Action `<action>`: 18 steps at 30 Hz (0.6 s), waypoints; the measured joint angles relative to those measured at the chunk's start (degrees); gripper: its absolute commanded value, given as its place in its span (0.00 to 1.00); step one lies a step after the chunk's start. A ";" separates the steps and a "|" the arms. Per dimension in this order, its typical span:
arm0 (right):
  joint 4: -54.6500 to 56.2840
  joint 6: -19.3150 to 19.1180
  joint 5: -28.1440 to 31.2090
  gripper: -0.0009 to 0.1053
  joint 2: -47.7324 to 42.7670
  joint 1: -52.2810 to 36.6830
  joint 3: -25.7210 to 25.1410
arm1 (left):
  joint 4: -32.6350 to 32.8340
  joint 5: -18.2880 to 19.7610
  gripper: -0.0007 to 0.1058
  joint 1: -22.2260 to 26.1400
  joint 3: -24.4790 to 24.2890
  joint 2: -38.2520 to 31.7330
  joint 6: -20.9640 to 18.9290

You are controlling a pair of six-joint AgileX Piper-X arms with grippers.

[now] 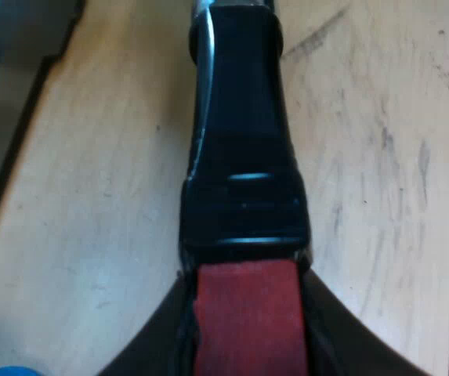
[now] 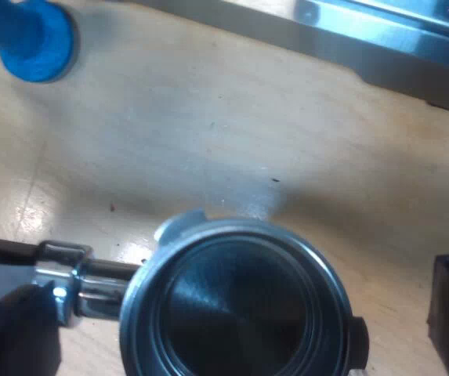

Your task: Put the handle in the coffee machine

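The portafilter (image 1: 244, 157) is loose over the wooden worktop, not locked into the machine. Its glossy black handle, ringed with two ridges, ends in a red grip (image 1: 245, 321) clamped between the left gripper's (image 1: 246, 348) jaws and runs straight away from them. At its far end a chrome neck joins the round steel basket (image 2: 236, 305), mouth up and empty, with a lug on its rim. The basket sits beneath the right gripper (image 2: 224, 329), one jaw just beside its rim. The espresso machine's steel edge (image 2: 365, 39) lies well beyond the basket.
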 measured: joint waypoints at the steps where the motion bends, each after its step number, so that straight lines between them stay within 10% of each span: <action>1: -0.17 -0.21 0.00 0.99 0.00 0.00 0.00 | -0.01 0.00 0.01 0.00 0.18 0.00 0.00; 18: -0.21 -2.67 0.14 0.99 -7.97 0.00 0.00 | 4.01 2.28 0.01 12.35 0.25 -3.26 0.11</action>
